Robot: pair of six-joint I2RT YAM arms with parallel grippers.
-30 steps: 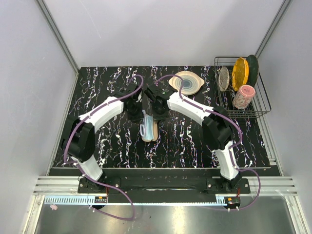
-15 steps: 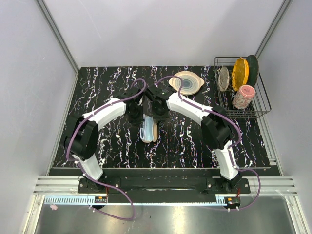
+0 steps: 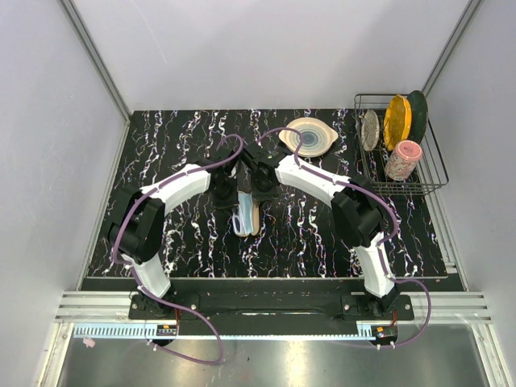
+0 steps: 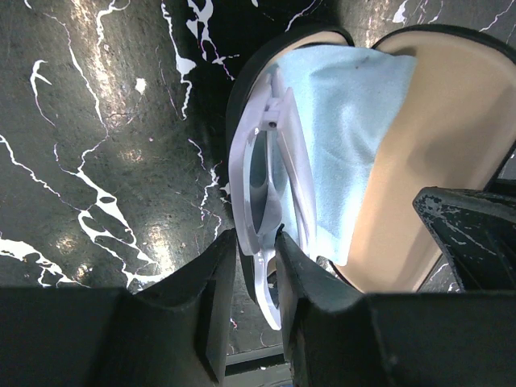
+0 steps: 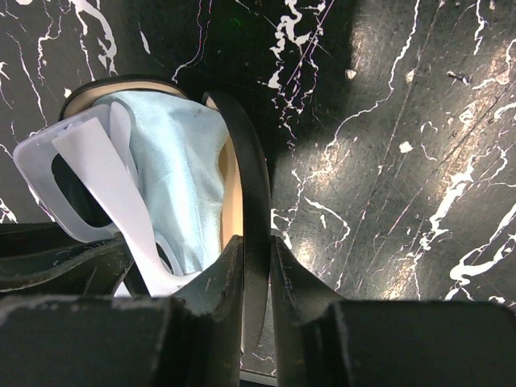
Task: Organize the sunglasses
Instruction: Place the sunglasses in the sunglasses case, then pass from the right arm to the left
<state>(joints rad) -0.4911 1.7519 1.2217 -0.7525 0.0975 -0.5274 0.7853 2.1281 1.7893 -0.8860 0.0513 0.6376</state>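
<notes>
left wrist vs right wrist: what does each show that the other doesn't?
Left wrist only: the sunglasses' end sitting between the left end effector's fingers. Right wrist only: the right end effector clamped on the case's black rim. Both: sunglasses and blue cloth at the open, tan-lined case, on the black marble table.

Your left arm and right arm wear smooth white shells over bulky black joints. A purple cable trails along each from its black base, and matte black fingers tip both.
</notes>
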